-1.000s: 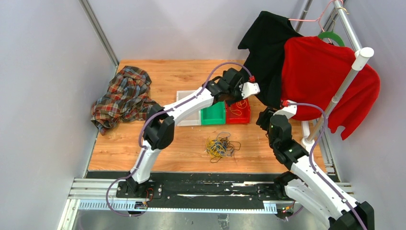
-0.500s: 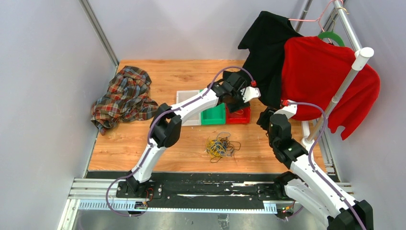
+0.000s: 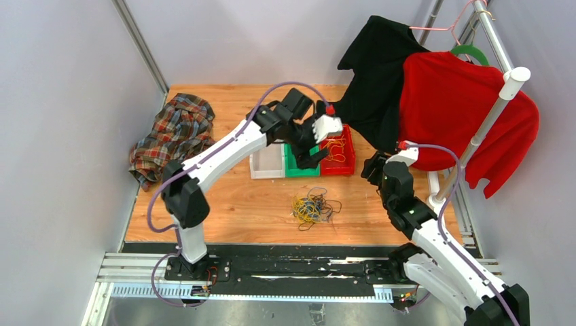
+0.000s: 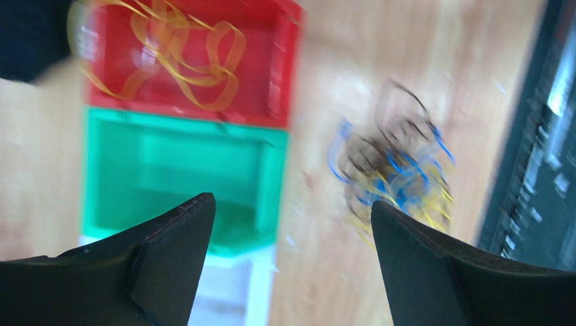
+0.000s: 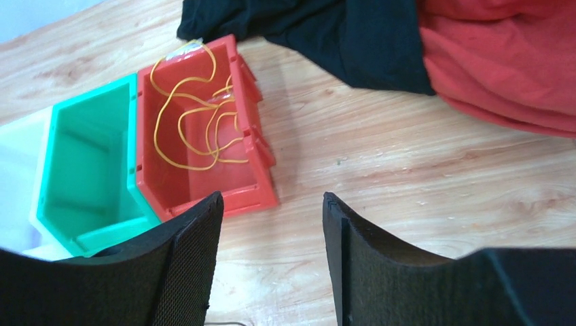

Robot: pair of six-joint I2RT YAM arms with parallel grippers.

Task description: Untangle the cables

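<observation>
We've got a wooden desk (image 3: 231, 204) between grey walls (image 3: 61, 102), plaid shirt (image 3: 175, 136) at its left. Left pincer (image 4: 292, 204) hangs spread and empty over the bins (image 3: 268, 164), cables (image 3: 312, 208) on the desk nearer the arm bases. Right pincer (image 5: 272, 200) gapes empty too.

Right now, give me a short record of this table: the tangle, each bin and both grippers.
tangle: yellow, blue and black cables piled loose on the table, nearer the arms than the bins
red bin: holds yellow loops
green bin: nothing seen inside
white bin: nothing seen inside
left gripper: open, empty, above the bins
right gripper: open, empty, above the table beside the red bin
clothes: plaid shirt lying at the table's left
</observation>
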